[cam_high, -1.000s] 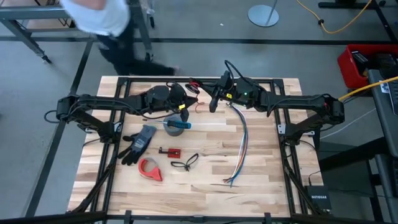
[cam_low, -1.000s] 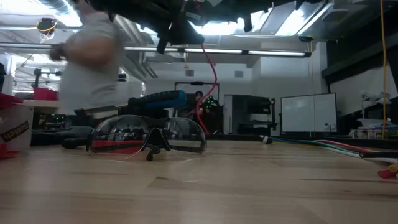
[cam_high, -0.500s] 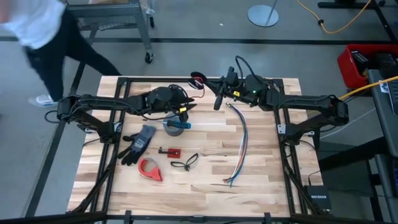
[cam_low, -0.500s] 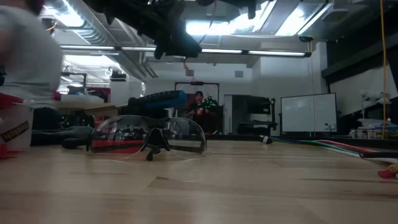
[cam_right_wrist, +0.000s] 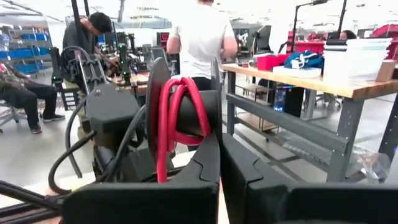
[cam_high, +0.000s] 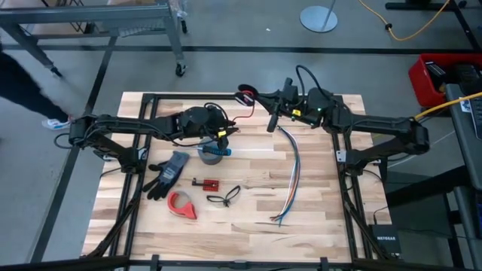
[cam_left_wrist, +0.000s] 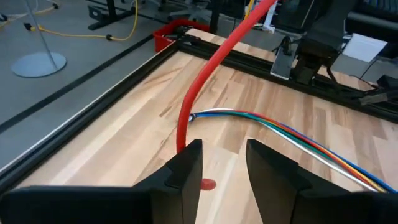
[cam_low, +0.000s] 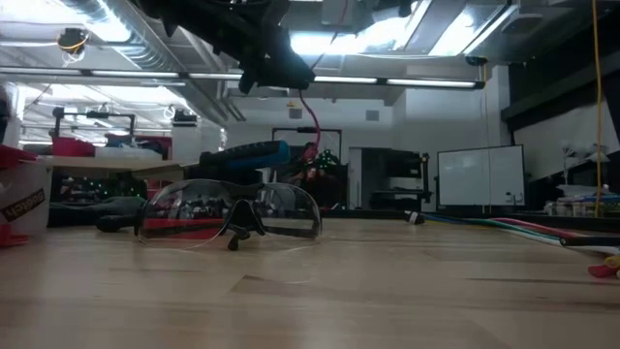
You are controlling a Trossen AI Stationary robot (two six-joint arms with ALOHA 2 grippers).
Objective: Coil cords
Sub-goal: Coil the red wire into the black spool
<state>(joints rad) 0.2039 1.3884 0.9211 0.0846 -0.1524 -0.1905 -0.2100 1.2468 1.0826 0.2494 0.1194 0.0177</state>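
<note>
**Risk: red cord slipping loose between grippers**

High view: small coil of red cord point(cam_high: 242, 95) held up by right gripper point(cam_high: 260, 95), beyond grey tape roll point(cam_high: 212, 153).

Left wrist view: left gripper point(cam_left_wrist: 224, 163) parted, cord beside one finger, ungripped; tail may swing away.

Right wrist view: jaws clamped on coil; loops could spring open.

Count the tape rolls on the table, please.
2. A grey tape roll lies below the left gripper; a red tape roll lies nearer the table's front edge, beside the glove.

Red cord point(cam_left_wrist: 211, 68), multicoloured wires point(cam_left_wrist: 298, 140), parted left hand point(cam_left_wrist: 222, 163)
</note>
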